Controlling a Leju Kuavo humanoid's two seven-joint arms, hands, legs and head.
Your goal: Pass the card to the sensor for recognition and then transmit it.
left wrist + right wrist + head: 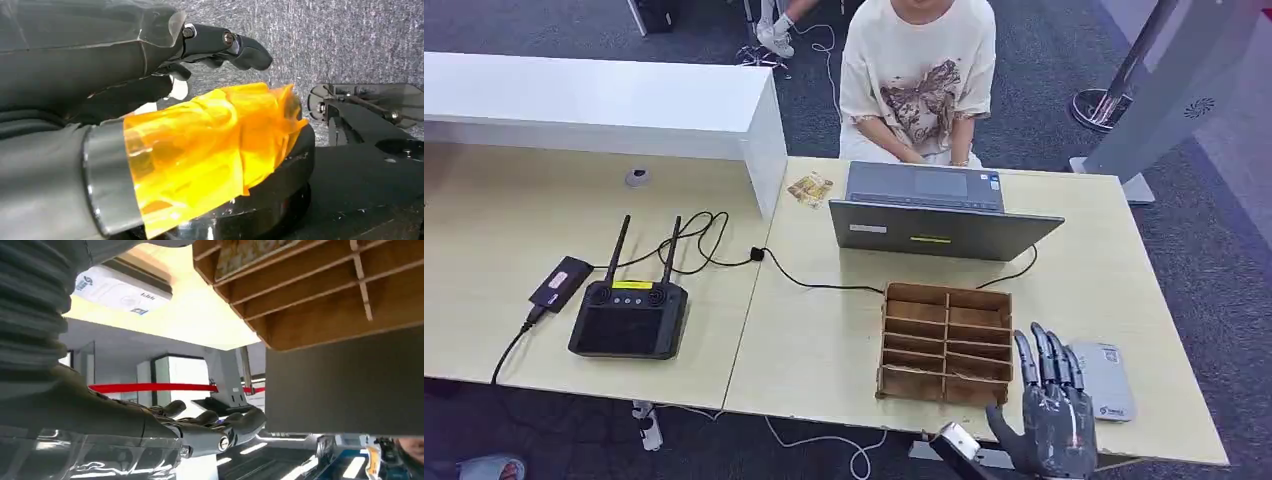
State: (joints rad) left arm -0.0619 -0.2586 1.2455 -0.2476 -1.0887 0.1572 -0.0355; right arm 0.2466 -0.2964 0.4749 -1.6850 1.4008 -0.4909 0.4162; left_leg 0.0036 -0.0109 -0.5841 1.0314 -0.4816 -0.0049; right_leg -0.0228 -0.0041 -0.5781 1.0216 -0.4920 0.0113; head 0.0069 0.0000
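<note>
A small yellowish card (809, 188) lies on the table left of the laptop, in front of a seated person. The grey-white sensor pad (1104, 378) lies flat near the table's front right edge and appears again in the right wrist view as a pale labelled sensor pad (120, 290). My right hand (1052, 405) stands at the front edge between the wooden box and the sensor, fingers straight, apart and holding nothing. Its fingers (220, 425) are also bare in the wrist view. My left hand (150, 65), beside a thick cylindrical part wrapped in orange film, hangs over grey carpet holding nothing.
A wooden slotted box (946, 342) sits just left of my right hand. An open laptop (939, 215) stands behind it, with a person (919, 70) seated beyond. A black controller (630, 315), cables and a white raised shelf (604, 100) occupy the left table.
</note>
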